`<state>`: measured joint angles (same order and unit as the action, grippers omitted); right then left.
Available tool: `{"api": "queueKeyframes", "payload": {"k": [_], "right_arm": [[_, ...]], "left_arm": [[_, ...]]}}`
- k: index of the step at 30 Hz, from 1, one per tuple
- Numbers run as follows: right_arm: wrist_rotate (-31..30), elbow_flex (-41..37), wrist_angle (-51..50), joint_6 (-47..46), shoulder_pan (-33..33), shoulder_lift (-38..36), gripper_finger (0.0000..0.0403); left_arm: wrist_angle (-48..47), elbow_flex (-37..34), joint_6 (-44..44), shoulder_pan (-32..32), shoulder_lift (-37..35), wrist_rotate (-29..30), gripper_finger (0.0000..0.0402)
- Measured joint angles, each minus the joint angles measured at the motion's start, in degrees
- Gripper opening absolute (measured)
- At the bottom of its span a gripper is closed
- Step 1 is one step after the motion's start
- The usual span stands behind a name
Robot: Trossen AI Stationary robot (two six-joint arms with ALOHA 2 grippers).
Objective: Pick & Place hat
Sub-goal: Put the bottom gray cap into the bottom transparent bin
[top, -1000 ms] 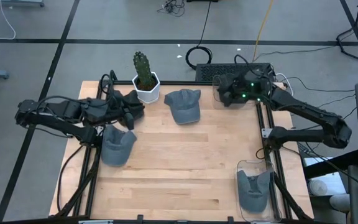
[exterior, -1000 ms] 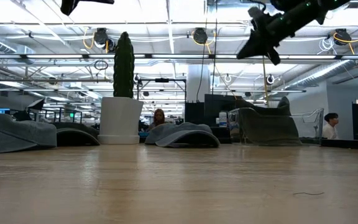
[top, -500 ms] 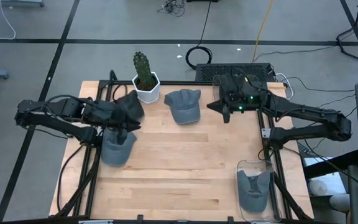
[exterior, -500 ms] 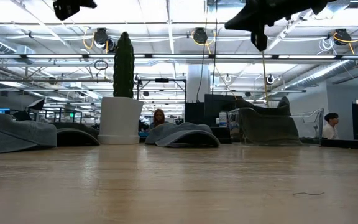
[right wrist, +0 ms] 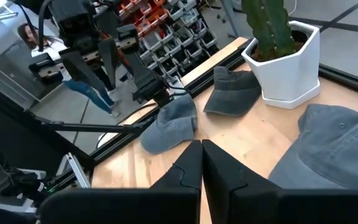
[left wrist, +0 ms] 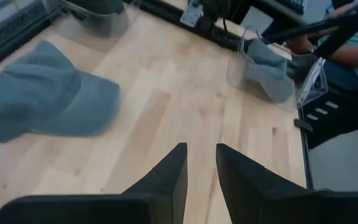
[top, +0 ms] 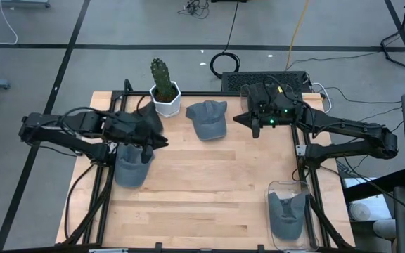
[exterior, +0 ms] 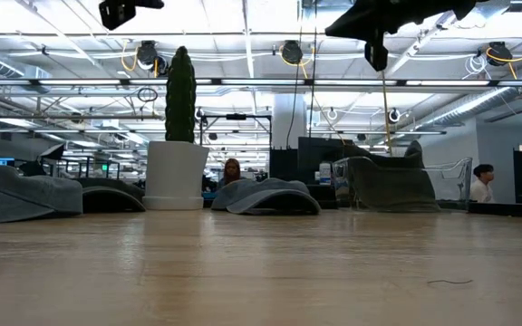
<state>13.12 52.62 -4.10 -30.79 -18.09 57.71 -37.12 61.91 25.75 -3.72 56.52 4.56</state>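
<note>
The right gripper (top: 248, 121) hangs above the far right part of the table (top: 209, 190), just right of the grey cap (top: 208, 118) lying far centre beside the potted cactus (top: 164, 88); its fingers (right wrist: 191, 165) stand nearly together, holding nothing. The left gripper (top: 153, 143) hovers over the left side, above a second cap (top: 132, 165) at the left edge, its jaws a narrow gap apart and empty. A third cap (top: 287, 211) sits in a clear bin (top: 289, 190) at the near right; that bin looks like the likely drop spot. A dark cap (right wrist: 232, 90) lies far left by the pot.

The step in hand appears to be the left arm's approach to a cap at the left; to do it well the jaws should spread before descending; it should come down over the crown, not the brim, pinching a fold of fabric, and lift straight up clear of the pot.
</note>
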Motion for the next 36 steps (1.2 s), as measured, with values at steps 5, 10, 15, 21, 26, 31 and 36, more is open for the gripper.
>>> {"api": "queueKeyframes", "payload": {"k": [5,10,15,21,26,31,36], "right_arm": [[-3.84,0.02,0.09,-0.04,0.27,0.37,0.0],[-4.22,0.02,4.19,-0.04,0.33,0.37,0.0],[-3.69,1.26,8.28,-0.58,-2.12,1.99,0.0],[5.1,7.62,7.36,0.69,-4.42,7.42,0.0],[10.17,15.06,-0.78,6.65,-4.42,12.61,0.0],[12.61,22.19,-8.27,11.84,-4.11,17.31,0.0],[12.63,21.72,-8.18,12.61,-3.52,18.39,0.0]], "left_arm": [[7.13,0.0,0.76,0.1,1.67,1.62,0.0093],[12.01,0.79,-0.43,1.89,1.65,6.45,0.0093],[7.86,3.97,-1.71,4.92,1.68,10.96,0.0093],[-7.18,10.33,-0.8,8.19,1.61,16.5,0.0093],[-11.65,12.04,3.89,8.3,1.53,13.74,0.0093],[-21.48,12.15,1.59,7.69,2.18,0.5,0.0093],[-40.86,11.93,-3.96,5.35,5.83,-10.56,0.0093]]}}
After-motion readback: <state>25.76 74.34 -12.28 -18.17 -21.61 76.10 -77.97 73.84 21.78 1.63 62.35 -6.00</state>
